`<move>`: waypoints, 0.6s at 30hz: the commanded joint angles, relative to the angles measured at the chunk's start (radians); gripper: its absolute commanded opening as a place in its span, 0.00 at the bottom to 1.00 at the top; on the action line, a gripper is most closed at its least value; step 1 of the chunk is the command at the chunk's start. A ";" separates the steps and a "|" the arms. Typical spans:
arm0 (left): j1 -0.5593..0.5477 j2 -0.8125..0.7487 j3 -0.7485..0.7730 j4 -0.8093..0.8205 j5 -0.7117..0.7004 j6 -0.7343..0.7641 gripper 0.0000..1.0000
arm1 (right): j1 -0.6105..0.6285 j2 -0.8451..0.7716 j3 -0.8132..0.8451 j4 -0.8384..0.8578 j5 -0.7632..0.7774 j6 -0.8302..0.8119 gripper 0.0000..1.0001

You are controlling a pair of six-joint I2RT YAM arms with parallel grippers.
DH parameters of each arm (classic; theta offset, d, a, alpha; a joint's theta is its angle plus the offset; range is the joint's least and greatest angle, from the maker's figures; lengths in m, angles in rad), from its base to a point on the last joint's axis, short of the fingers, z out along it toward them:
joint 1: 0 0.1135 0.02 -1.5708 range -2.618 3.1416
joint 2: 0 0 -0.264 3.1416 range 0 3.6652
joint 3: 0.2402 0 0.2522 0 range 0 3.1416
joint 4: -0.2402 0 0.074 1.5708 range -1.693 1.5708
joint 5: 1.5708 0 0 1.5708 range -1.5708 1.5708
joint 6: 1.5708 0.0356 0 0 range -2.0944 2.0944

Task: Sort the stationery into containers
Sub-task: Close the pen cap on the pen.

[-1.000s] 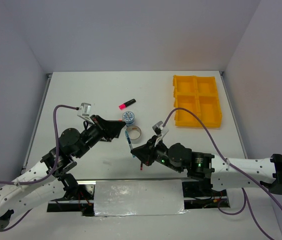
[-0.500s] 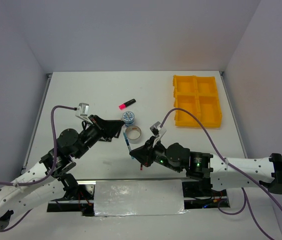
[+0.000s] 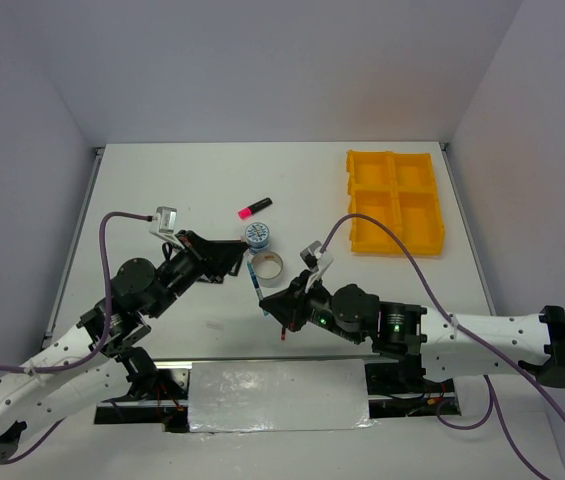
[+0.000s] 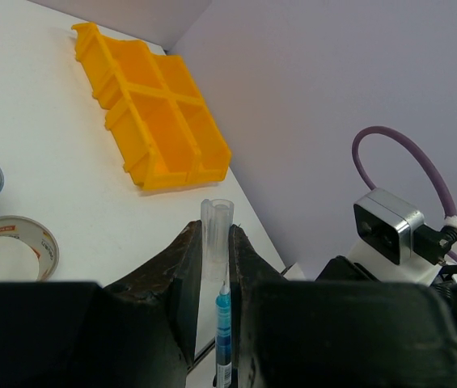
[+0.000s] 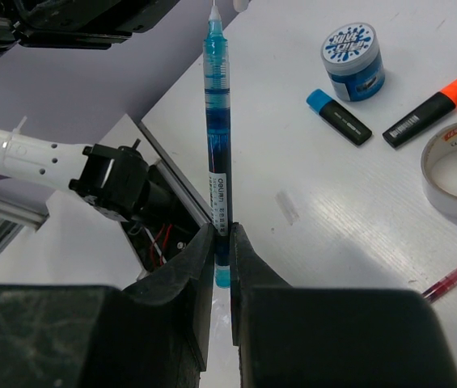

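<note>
My right gripper (image 5: 221,232) is shut on the lower end of a blue pen (image 5: 216,121) and holds it above the table, tip towards my left gripper (image 3: 239,262). My left gripper (image 4: 214,232) is shut on a clear pen cap (image 4: 217,212), and the pen's tip (image 4: 224,323) sits just behind the cap between the fingers. The yellow-orange tray (image 3: 394,200) stands at the far right, with no stationery showing in it. A pink highlighter (image 3: 254,208), a blue-white jar (image 3: 259,236) and a silver tape ring (image 3: 268,266) lie mid-table.
In the right wrist view a blue highlighter (image 5: 337,117), an orange highlighter (image 5: 422,113), a blue-white jar (image 5: 353,52) and a thin red pen (image 5: 448,281) lie on the table. The table's near edge and wiring (image 5: 143,202) are below the pen.
Both grippers have shifted slightly left with the pen and cap still held. Nothing was let go.
</note>
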State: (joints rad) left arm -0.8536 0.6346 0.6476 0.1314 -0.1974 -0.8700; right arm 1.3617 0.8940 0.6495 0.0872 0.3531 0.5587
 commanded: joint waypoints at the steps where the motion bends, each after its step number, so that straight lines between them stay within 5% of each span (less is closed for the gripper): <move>1: -0.005 -0.010 0.026 0.045 -0.007 -0.004 0.00 | 0.005 0.010 0.058 0.002 0.033 -0.016 0.00; 18: -0.005 -0.006 0.017 0.066 0.015 -0.011 0.00 | -0.007 0.022 0.062 -0.009 0.047 -0.014 0.00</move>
State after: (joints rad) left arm -0.8539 0.6327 0.6476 0.1345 -0.1963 -0.8703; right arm 1.3605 0.9142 0.6624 0.0780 0.3805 0.5568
